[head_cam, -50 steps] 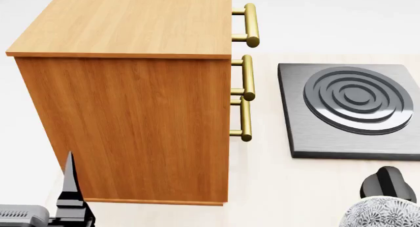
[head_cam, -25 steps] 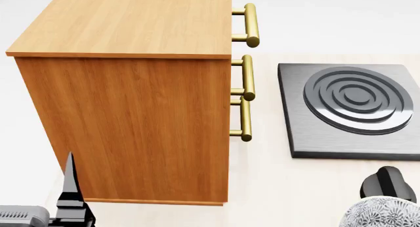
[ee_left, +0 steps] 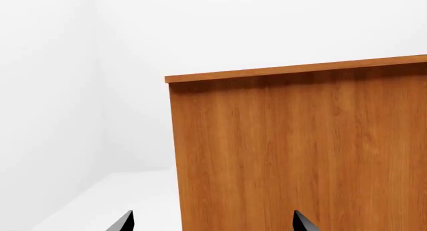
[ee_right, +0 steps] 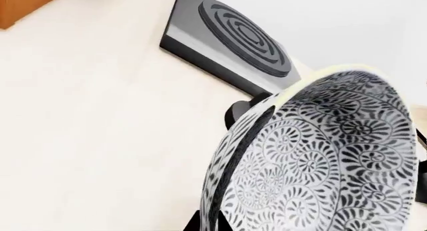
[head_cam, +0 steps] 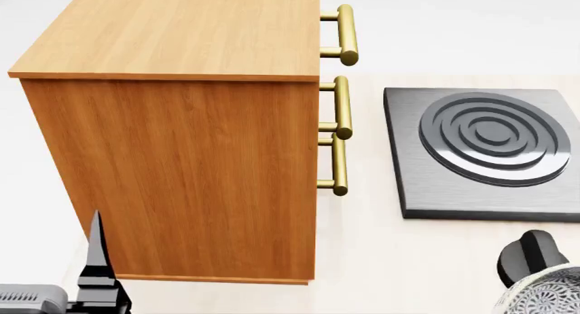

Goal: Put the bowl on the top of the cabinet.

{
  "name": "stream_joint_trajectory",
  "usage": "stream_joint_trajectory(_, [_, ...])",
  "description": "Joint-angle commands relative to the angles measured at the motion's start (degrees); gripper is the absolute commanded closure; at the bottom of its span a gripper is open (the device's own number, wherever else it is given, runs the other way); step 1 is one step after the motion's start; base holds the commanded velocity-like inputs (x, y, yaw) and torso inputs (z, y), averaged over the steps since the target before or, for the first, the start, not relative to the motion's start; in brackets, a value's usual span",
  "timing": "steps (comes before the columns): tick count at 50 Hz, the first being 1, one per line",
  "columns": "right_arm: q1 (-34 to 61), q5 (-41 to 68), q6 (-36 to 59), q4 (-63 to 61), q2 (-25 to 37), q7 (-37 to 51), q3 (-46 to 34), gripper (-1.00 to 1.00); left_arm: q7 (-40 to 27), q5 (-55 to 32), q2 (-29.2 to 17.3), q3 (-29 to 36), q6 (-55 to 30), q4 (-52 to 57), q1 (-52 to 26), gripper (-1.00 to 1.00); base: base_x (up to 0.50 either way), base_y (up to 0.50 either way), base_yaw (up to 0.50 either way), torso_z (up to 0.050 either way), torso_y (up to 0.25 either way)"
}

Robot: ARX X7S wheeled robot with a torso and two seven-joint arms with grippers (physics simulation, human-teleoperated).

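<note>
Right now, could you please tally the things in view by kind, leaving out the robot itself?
Cabinet: 1
Brass handles: 3
Bowl: 1
Stove plate: 1
Black knob: 1
Total: 7

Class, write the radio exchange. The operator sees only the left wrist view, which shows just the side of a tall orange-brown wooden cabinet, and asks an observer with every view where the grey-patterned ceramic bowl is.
Operator: Where is the bowl?
Observer: The deep round grey-patterned ceramic bowl is tilted at the right gripper, with a dark finger along its outer wall.
Operator: What lies beyond my cabinet?
Observer: The head view shows three brass bar handles on the cabinet. They face a dark grey square burner plate with raised rings.
</note>
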Motion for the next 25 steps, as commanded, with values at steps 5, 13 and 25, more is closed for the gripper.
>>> stream_joint_trajectory(5, [0.15, -0.47, 0.51, -1.01, 0.30, -0.13, -0.16, 1.00, -0.29, -0.11, -0.19, 0.16, -0.03, 0.05, -0.01, -1.00, 0.00, 0.00, 0.00, 0.000, 0.000])
stream_joint_trajectory(13, [4.58, 1.37, 8.37, -10.51, 1.37, -1.30, 1.09, 1.00, -0.31, -0.16, -0.28, 0.19, 0.48, -0.39, 0.11, -1.00, 0.00, 0.00, 0.00, 0.000, 0.000])
stream_joint_trajectory(25, [22.33, 5.54, 27.59, -23.44, 0.71, -4.36, -0.39, 1.00, -0.47, -0.28, -0.49, 0.18, 0.42, -0.36, 0.14, -1.00, 0.00, 0.00, 0.00, 0.000, 0.000])
